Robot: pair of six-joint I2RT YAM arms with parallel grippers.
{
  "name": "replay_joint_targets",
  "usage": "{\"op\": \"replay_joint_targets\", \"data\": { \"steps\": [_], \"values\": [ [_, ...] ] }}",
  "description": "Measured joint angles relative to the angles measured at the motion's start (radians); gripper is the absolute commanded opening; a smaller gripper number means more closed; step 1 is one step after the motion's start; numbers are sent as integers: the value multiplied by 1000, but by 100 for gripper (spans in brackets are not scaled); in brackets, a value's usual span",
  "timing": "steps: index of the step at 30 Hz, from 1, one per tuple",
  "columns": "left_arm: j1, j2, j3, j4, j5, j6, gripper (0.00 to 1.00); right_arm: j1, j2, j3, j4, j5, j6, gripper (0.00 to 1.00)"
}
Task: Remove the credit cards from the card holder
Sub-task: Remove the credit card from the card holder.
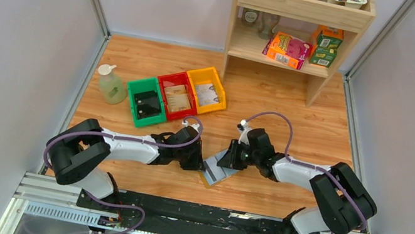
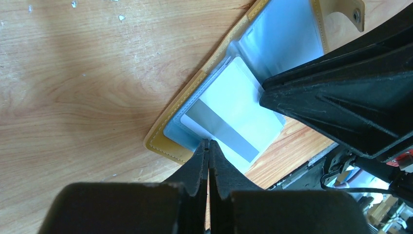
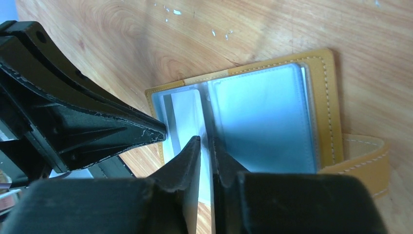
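The mustard-yellow card holder [image 1: 215, 174] lies open on the wooden table between the two arms, its pale blue-grey pockets up [image 3: 263, 117]. A whitish credit card [image 2: 234, 105] with a grey stripe sticks partway out of one pocket, past the holder's edge; it also shows in the right wrist view [image 3: 185, 112]. My left gripper [image 2: 209, 143] is shut with its tips at the long edge of that card. My right gripper [image 3: 205, 139] is nearly closed on a pale inner pocket leaf at the holder's fold. Its fingers [image 2: 341, 92] rest on the holder just beside the card.
Green [image 1: 145, 103], red [image 1: 175, 96] and yellow [image 1: 207, 90] bins stand in a row behind the left arm, with a soap bottle [image 1: 110, 85] to their left. A wooden shelf [image 1: 293, 48] with boxes stands at the back right. The holder's snap strap [image 3: 365, 156] sticks out sideways.
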Motion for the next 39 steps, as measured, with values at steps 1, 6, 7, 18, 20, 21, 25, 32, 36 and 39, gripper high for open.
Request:
{"op": "replay_joint_targets", "data": {
  "steps": [1,6,7,18,20,21,25,32,36,39],
  "values": [
    [0,0,0,0,1,0,0,-8,0,-8,13,-12,5,6],
    [5,3,0,1,7,0,0,-40,1,-40,78,-61,30,0],
    [5,4,0,2,8,0,0,-43,1,-43,85,-66,33,0],
    [6,6,0,5,11,1,0,-85,1,-72,136,-107,49,0],
    [7,5,0,5,11,3,0,-85,1,-72,139,-108,51,0],
    [8,5,0,6,11,5,0,-85,1,-73,140,-108,53,0],
    [13,5,0,6,11,12,0,-85,1,-72,140,-107,56,0],
    [13,5,0,8,12,25,0,-89,-8,-72,131,-100,56,0],
    [13,5,0,8,13,32,0,-90,-17,-72,123,-93,56,0],
    [14,5,1,8,14,39,0,-90,-28,-72,114,-87,56,0]
  ]
}}
